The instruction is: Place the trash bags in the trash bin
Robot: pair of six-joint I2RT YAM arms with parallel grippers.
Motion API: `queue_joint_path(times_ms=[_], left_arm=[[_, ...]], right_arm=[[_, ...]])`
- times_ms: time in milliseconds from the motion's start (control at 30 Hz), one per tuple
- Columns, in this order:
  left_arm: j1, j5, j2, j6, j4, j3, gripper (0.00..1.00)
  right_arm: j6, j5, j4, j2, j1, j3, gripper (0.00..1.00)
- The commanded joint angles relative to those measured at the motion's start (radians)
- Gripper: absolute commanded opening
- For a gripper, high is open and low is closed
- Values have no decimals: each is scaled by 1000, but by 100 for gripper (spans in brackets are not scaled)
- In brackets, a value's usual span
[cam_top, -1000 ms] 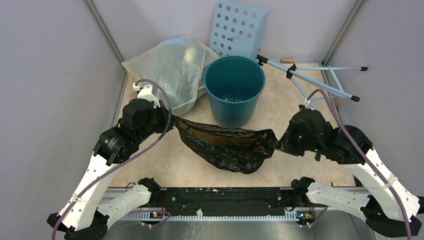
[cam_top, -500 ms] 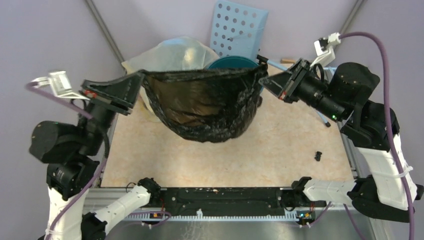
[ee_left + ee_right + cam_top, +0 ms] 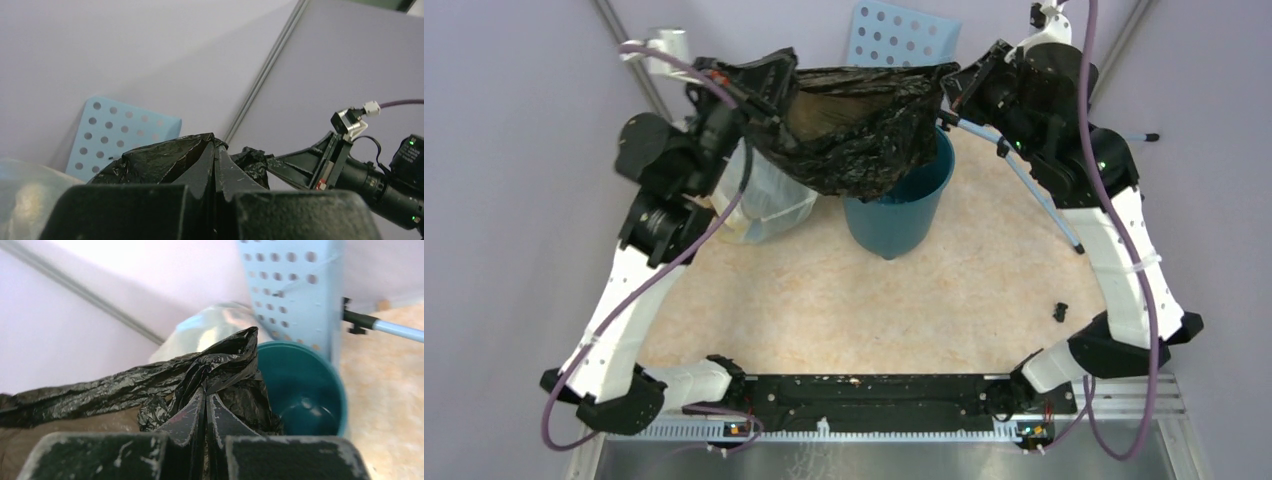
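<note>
Black trash bag (image 3: 854,140): held aloft, stretched between left end effector (image 3: 762,100) and right end effector (image 3: 952,90), each clamped tight on a top edge. Its sagging belly overlaps the near rim of the teal trash bin (image 3: 902,215), which stands on the worktop (image 3: 824,300).

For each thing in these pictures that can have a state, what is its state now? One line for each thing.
black trash bag, held up, stretched between both tools, sagging over the bin's mouth.
left tool, shut on one side of the bag.
right tool, shut on the other side.
teal trash bin, upright, open.
translucent bag, bulging, lying beside the bin.
perforated blue panel, standing tilted behind the bin.
</note>
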Motion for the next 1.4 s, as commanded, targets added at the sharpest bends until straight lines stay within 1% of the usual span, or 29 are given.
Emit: queue_joint_path(times_ms=[0, 133, 167, 200, 233, 333, 400, 467, 533, 667, 833, 1000, 1167, 1267, 1367], left_arm=[[3, 75, 77, -27, 103, 65, 0], [3, 67, 108, -6, 119, 76, 0], [4, 50, 114, 18, 113, 88, 0], [5, 5, 122, 42, 91, 105, 0], [7, -25, 134, 69, 77, 133, 0], [18, -75, 178, 140, -11, 238, 0], [18, -74, 189, 181, -24, 288, 0], [18, -80, 174, 202, -14, 297, 0], [19, -91, 147, 210, -2, 276, 0], [18, -110, 91, 212, -13, 201, 0], [18, -101, 50, 162, -27, 106, 0], [18, -51, 59, 113, -44, 81, 0], [18, 4, 94, 79, -46, 76, 0], [18, 31, 120, 61, -60, 79, 0], [19, 31, 156, 27, -99, 105, 0]], right_arm=[[46, -56, -46, 9, -127, 31, 0], [98, -226, -74, 8, -247, -65, 0], [98, -279, -53, 7, -263, -94, 0], [92, -330, -30, 10, -270, -108, 0], [86, -370, -13, 18, -273, -101, 0], [89, -529, 43, 73, -272, -4, 0], [106, -661, 70, 120, -271, 93, 0], [125, -727, 83, 147, -271, 164, 0], [131, -723, 89, 137, -271, 173, 0], [117, -625, 76, 86, -273, 115, 0], [124, -466, -91, 42, -318, 27, 0], [129, -363, -154, -31, -380, -74, 0], [114, -415, -210, -42, -401, -159, 0], [113, -504, -160, -60, -401, -236, 0], [100, -560, -151, -46, -401, -266, 0]])
